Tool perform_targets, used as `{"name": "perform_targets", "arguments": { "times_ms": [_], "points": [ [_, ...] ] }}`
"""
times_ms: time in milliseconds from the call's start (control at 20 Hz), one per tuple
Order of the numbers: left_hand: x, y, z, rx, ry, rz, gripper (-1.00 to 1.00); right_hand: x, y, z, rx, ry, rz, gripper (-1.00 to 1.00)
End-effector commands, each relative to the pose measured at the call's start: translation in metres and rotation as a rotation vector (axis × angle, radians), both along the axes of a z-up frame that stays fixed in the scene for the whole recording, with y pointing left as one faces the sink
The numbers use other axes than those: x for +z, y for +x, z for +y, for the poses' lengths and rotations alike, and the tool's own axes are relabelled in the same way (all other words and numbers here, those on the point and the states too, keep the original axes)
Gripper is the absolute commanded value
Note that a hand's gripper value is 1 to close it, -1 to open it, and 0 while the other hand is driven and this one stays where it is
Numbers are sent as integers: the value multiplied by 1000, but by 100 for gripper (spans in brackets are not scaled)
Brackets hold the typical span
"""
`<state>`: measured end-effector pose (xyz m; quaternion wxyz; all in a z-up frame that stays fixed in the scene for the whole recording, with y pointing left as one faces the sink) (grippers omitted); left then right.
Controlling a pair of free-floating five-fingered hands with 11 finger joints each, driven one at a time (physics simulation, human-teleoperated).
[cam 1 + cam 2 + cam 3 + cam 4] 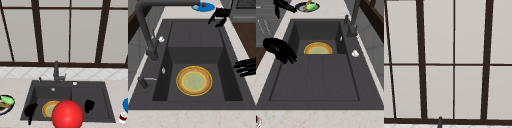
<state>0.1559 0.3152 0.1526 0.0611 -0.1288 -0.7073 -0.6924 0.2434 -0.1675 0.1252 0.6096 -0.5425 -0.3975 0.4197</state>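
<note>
Plate (194, 80), yellow-rimmed with a green centre, was seen lying flat on the floor of the sink's (107, 105) left basin, apart from every wall. The left hand (30, 110) was held over the basin's front left corner, fingers straight and relaxed, nothing grasped. The right hand (88, 105) was hung over the shallower right section near the front rim, fingers loosely curled downward, nothing held. A red ball (67, 114) was seen close to the front camera. Open room was left around the plate and beneath the faucet (56, 71).
</note>
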Motion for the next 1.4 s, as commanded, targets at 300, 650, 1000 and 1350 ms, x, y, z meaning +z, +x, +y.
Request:
{"name": "perform_targets", "arguments": {
  "times_ms": [300, 650, 1000, 1350],
  "points": [
    [-2, -24, -37, 11, 12, 0, -100, 0, 0, 0, 0, 0, 0, 0],
    [-2, -25, -37, -3, 5, -21, 0, 13, 0, -18, 7, 47, 12, -100],
    [-3, -24, -37, 5, -2, -36, 0, 30, 0, -41, 15, 51, 50, -100],
    [-3, -24, -38, 9, -6, -43, 0, 36, 1, -62, 1, 41, 197, -100]
  ]
}}
